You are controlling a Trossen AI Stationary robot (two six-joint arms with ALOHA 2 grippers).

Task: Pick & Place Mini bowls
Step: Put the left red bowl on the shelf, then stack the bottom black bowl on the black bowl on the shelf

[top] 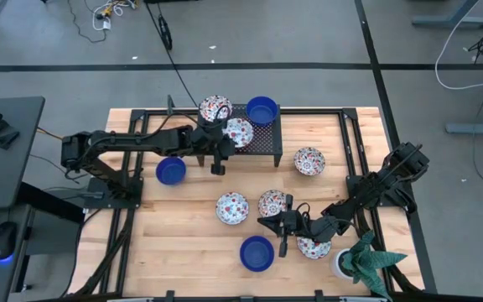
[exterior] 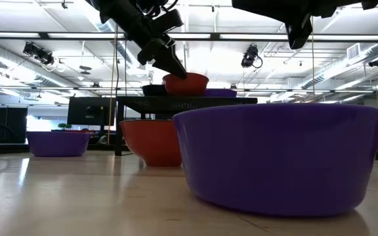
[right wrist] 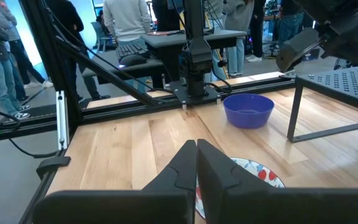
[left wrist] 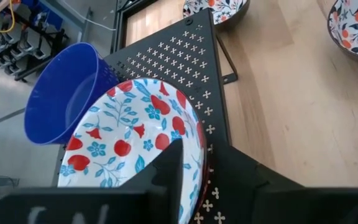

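Observation:
A black perforated rack (top: 262, 134) at the far middle carries two floral mini bowls (top: 215, 107) (top: 239, 132) and a blue one (top: 262, 110). My left gripper (top: 226, 141) stands open at the nearer floral bowl (left wrist: 129, 143), one finger inside it and one outside its rim. That bowl rests by its base on the rack (exterior: 186, 83). On the table lie blue bowls (top: 171, 171) (top: 257, 253) and floral bowls (top: 309, 161) (top: 231, 208) (top: 272, 202) (top: 313, 247). My right gripper (top: 267, 223) is shut and hangs level beside a floral bowl (right wrist: 257, 173), holding nothing. My left gripper straddles the floral bowl's rim (left wrist: 199, 163) on its near side, one finger (left wrist: 166, 171) inside and one outside, slanting down from the table's left. A strip of the bowl's inside shows between the inner finger and the rim. Whether a finger touches the bowl I cannot tell.
A white pot with a green plant (top: 355, 262) stands at the near right corner. Black frame rails (top: 355, 143) run along the table's sides. People stand beyond the table's left side (right wrist: 129, 25). Bare wood lies between the rack and the near bowls.

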